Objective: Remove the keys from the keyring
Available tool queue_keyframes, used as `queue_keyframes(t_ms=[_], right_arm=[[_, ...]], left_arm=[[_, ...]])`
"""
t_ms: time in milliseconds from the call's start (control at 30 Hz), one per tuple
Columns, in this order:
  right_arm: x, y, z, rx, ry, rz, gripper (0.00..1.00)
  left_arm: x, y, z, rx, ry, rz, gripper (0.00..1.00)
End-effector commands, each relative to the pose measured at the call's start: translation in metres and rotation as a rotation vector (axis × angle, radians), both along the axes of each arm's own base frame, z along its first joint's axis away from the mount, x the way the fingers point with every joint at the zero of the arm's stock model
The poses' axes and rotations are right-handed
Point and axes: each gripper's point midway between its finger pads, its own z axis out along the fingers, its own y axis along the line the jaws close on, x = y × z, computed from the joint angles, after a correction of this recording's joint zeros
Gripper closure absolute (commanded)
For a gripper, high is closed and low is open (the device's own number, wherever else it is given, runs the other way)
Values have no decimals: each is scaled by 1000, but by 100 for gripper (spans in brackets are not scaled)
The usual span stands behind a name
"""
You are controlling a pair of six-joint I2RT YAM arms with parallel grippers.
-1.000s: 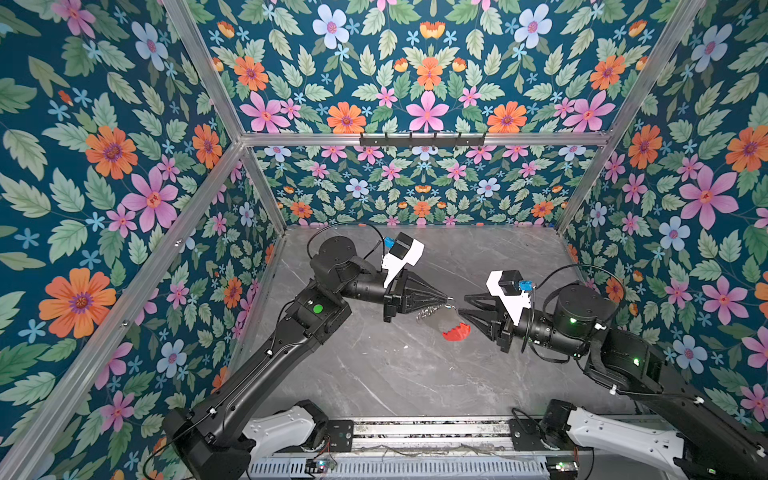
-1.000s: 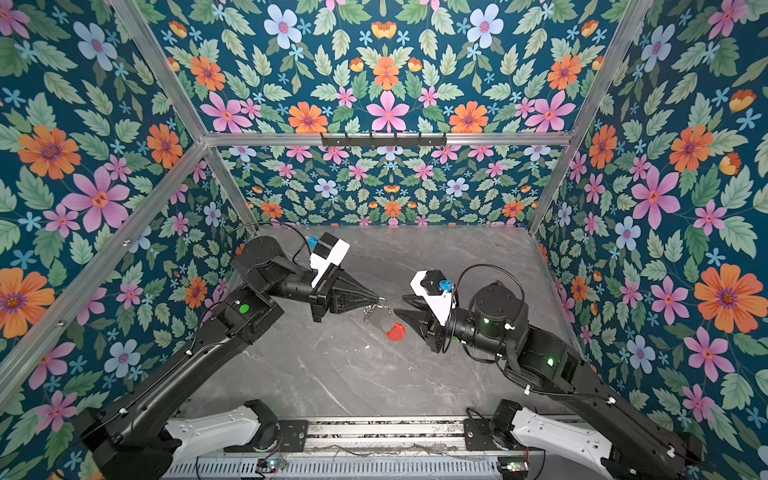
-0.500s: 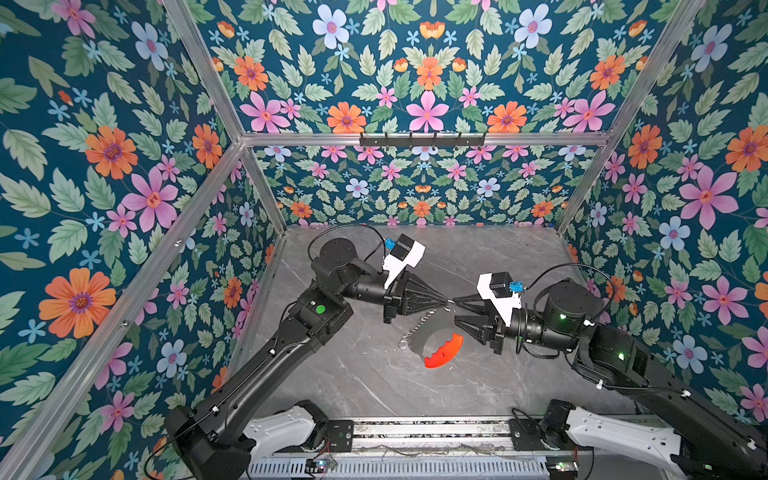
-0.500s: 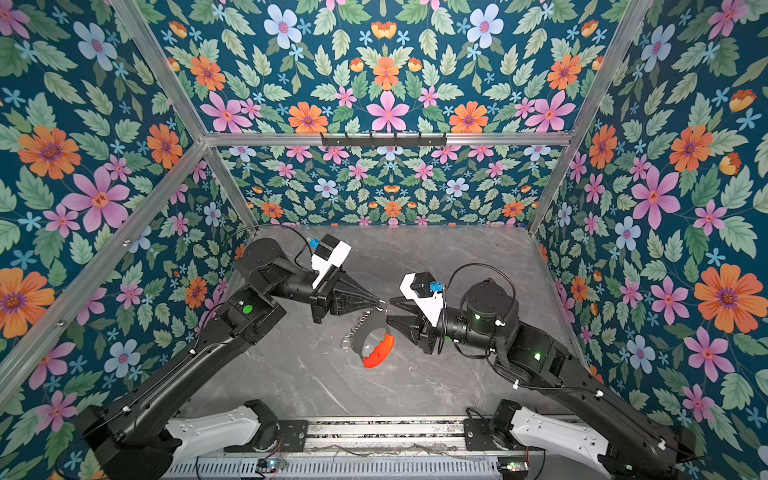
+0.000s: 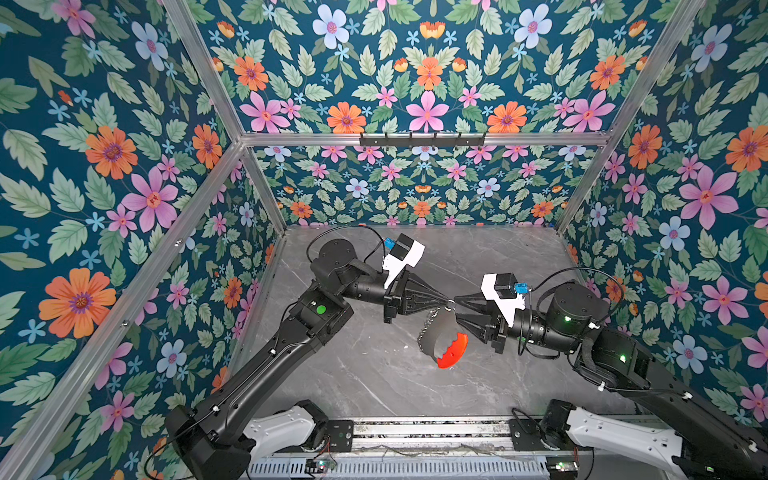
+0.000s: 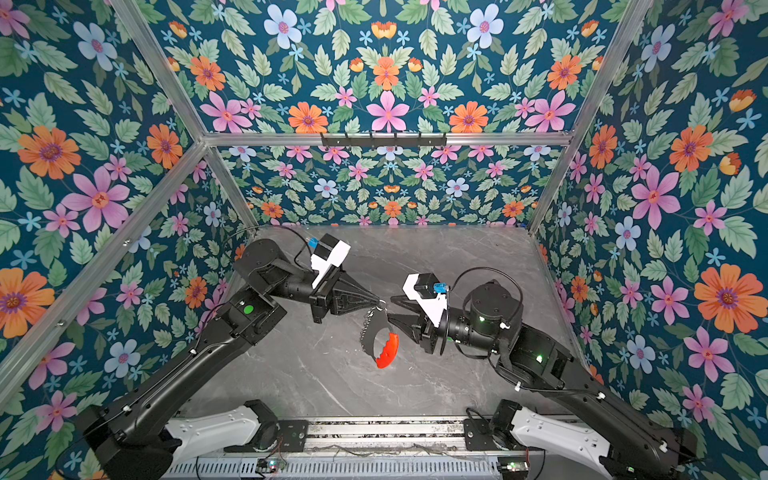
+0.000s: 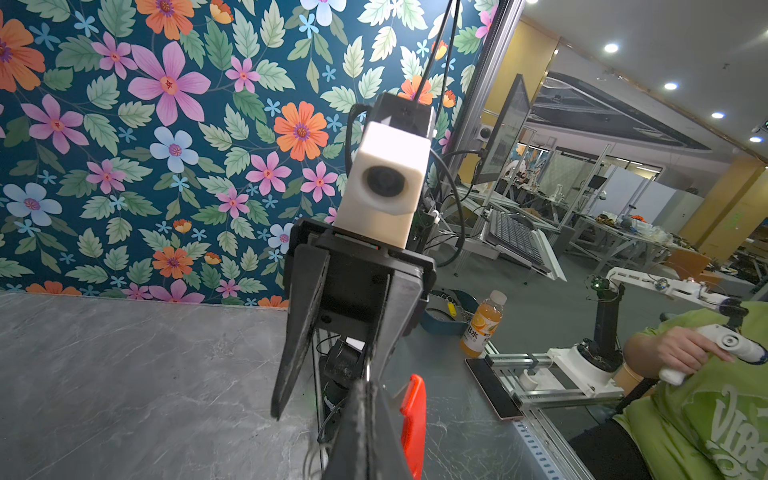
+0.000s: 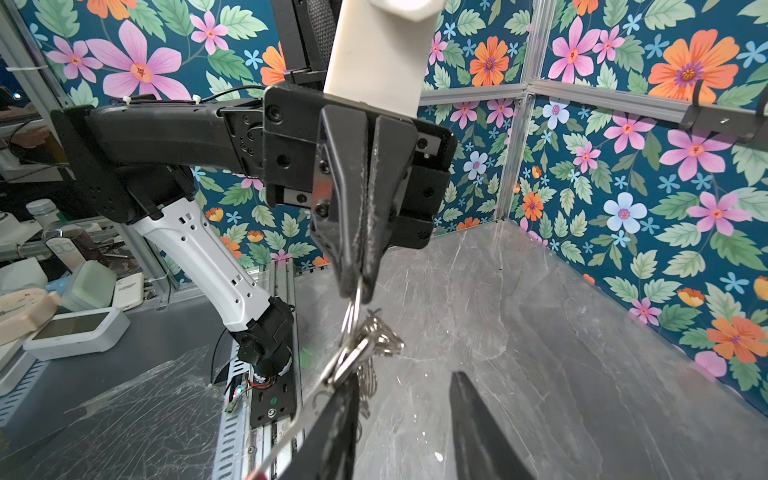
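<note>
In both top views my left gripper (image 5: 448, 300) (image 6: 380, 302) is shut on a thin silver loop at the top of the keyring (image 5: 436, 332) (image 6: 372, 336). The grey crescent plate hangs above the table, its red strip (image 5: 455, 351) (image 6: 388, 351) lowest. My right gripper (image 5: 457, 309) (image 6: 390, 308) faces it, open, one finger beside the plate's top. In the right wrist view the shut left gripper (image 8: 359, 291) pinches the loop above a bunch of silver loops (image 8: 374, 332). My right gripper (image 8: 405, 399) holds nothing. I cannot pick out the keys in that bunch.
Floral walls close in the grey marble table (image 5: 374, 374) on three sides. A black hook rail (image 5: 422, 139) runs along the back wall. A metal rail with both arm bases (image 5: 415, 432) lines the front edge. Beyond that edge stands an orange drink bottle (image 7: 482, 328).
My right gripper has moved left toward the left gripper's tip and opened a little. The keyring's red end has swung down and hangs lower. The left gripper has stayed shut.
</note>
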Motion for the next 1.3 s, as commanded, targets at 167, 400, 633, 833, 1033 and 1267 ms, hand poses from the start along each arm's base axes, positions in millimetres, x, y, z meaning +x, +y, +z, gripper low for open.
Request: queue_keyframes(t_ms=[167,400,633,833,1033,1267], right_arm=[[-10,-2,7,15,-34,43,58],[-11,-7,8,12,-51,32,57],[-11,-7,9,4,-56,33,57],[-7,-6,10,-7,-53,15,57],[0,-4,14,2,-71,-11,61],[8,0,20,3,-93,-34,66]], left_arm=[[2,0,6,-21,-19,19,100],[3,0,7,-23,-21,19,100],[5,-2,9,-23,-20,20,100],[5,-2,11,-23,-15,16,100],[3,-1,13,-29,-15,7,100],[3,-2,13,-31,-12,6,100]])
